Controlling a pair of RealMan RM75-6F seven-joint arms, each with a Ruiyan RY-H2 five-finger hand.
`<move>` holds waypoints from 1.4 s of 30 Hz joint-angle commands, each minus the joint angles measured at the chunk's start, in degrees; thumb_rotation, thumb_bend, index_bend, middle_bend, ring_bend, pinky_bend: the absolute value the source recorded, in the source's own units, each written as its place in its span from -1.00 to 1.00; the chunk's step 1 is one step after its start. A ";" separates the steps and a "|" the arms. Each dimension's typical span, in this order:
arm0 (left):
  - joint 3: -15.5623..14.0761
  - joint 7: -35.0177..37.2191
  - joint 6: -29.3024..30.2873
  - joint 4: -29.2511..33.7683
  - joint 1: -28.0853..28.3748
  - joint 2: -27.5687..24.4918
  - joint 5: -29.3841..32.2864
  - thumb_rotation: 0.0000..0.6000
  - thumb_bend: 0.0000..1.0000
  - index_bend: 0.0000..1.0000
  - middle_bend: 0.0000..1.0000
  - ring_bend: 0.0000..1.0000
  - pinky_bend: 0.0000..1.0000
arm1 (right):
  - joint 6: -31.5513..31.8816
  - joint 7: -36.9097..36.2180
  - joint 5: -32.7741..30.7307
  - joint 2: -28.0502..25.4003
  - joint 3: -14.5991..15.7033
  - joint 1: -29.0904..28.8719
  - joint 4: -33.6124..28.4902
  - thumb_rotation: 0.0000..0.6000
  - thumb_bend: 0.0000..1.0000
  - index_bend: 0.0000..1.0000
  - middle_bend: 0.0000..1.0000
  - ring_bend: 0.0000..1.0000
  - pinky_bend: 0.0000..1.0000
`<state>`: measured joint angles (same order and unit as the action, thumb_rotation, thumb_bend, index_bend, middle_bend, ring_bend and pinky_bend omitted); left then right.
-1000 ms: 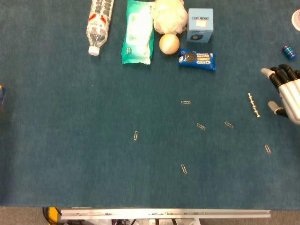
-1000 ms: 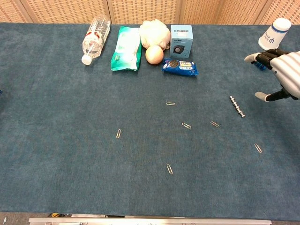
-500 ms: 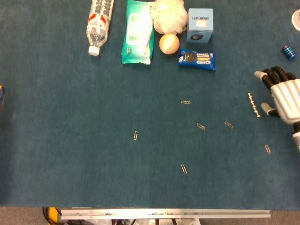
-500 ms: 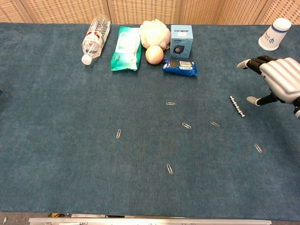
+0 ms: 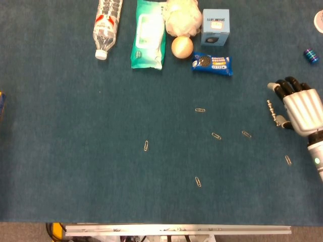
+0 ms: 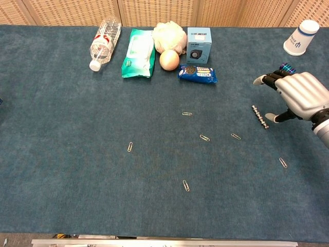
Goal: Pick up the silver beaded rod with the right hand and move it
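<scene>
The silver beaded rod (image 5: 272,111) (image 6: 260,117) lies on the blue cloth at the right, slanting from upper left to lower right. My right hand (image 5: 298,108) (image 6: 295,96) hovers just to its right with fingers spread and nothing in them. Its thumb tip (image 5: 283,124) (image 6: 269,119) sits close to the rod's lower end. The other fingertips (image 5: 273,86) reach past the rod's upper end. My left hand is not seen in either view.
Several paper clips (image 5: 216,135) lie scattered over the cloth, one (image 5: 288,160) below the hand. Along the far edge stand a water bottle (image 5: 107,24), green wipes pack (image 5: 149,34), onion (image 5: 182,47), blue box (image 5: 215,27) and cookie pack (image 5: 212,63). A paper cup (image 6: 300,37) and small blue-purple object (image 5: 310,55) lie beyond the hand.
My right hand has moved leftward and slightly nearer, closing in on the rod until its thumb tip is beside the rod's lower end. The rod has not moved.
</scene>
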<state>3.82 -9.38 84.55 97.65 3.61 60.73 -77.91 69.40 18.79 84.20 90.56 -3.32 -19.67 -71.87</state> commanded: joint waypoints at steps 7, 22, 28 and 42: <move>0.07 0.06 0.05 0.07 -0.05 -0.07 0.03 1.00 -0.16 -0.30 -0.31 -0.50 -0.18 | -0.41 0.06 0.66 0.88 1.46 0.01 1.22 1.00 -0.71 -0.46 -0.45 -0.62 -0.22; 0.12 0.33 0.11 0.13 -0.16 -0.21 -0.02 1.00 -0.16 -0.30 -0.31 -0.50 -0.18 | -1.91 1.02 0.56 2.04 2.65 -0.20 3.29 1.00 -0.71 -0.46 -0.47 -0.64 -0.22; 0.14 0.47 0.22 0.21 -0.22 -0.31 -0.10 1.00 -0.16 -0.30 -0.30 -0.50 -0.18 | -2.58 1.35 0.19 2.46 2.74 -0.36 4.04 1.00 -0.71 -0.46 -0.47 -0.64 -0.22; 0.20 0.49 0.33 0.32 -0.37 -0.41 0.07 1.00 -0.16 -0.30 -0.30 -0.50 -0.18 | -1.60 2.19 -1.67 1.62 1.15 -0.02 5.04 1.00 -0.71 -0.46 -0.47 -0.64 -0.22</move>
<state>4.02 -8.89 84.87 97.98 3.24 60.32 -77.85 67.66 20.89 82.65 92.29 -2.02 -19.77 -66.88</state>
